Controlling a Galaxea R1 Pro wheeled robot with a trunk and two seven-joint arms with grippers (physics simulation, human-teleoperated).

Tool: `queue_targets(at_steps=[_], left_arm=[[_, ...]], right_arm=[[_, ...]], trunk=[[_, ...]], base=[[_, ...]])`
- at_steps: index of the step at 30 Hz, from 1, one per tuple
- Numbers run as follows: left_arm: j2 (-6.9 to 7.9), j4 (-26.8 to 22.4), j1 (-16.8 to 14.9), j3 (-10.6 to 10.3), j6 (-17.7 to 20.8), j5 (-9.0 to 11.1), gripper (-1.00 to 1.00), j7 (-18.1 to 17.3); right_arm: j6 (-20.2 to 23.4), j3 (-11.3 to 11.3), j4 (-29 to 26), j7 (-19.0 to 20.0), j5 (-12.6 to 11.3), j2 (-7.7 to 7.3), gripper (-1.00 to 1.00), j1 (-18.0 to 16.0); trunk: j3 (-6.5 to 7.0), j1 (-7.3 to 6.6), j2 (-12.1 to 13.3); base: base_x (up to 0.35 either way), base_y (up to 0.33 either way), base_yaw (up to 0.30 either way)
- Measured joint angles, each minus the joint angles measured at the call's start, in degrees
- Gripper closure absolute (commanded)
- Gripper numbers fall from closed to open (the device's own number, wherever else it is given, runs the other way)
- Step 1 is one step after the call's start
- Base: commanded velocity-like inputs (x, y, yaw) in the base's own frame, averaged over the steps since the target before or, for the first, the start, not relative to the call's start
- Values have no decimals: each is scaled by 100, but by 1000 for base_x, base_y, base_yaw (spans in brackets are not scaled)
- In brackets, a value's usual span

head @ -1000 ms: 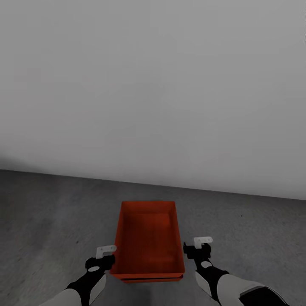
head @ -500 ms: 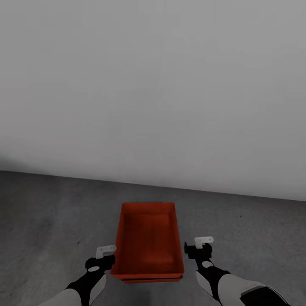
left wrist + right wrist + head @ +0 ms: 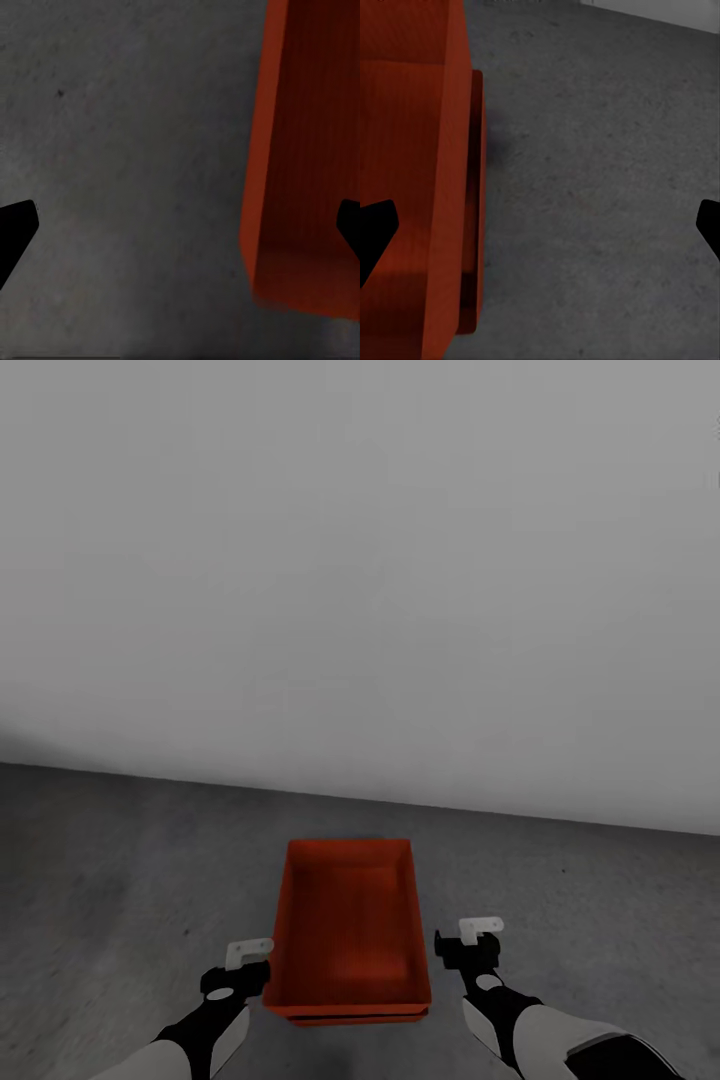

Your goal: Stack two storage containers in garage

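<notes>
plain pale grey wall w/ dark grey rough concrete floor

Through the left wrist camera I see the dark grey concrete floor and the orange-red wall of a storage container standing on it. My left gripper is spread wide, one dark fingertip over bare floor, the other over the container.

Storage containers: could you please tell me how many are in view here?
2. The upper container sits between the two grippers on the grey floor; the lower container is beneath it, just its edge peeking out under the upper one.
</notes>
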Motion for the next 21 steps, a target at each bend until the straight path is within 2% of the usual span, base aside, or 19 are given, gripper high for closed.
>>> queue_targets(at_steps=[8,10,21], left_arm=[[46,191,0,8,0,70,-100,2],[124,228,0,10,-1,160,-100,2],[270,587,0,9,-3,398,-100,8]], right_arm=[[4,0,2,4,0,1,-100,0],[8,0,6,9,0,-3,-100,4],[81,-1,19,18,6,2,-100,74]], trunk=[[144,-176,321],[180,-220,401],[377,-462,843]], base=[[0,0,0],[0,0,0],[0,0,0]])
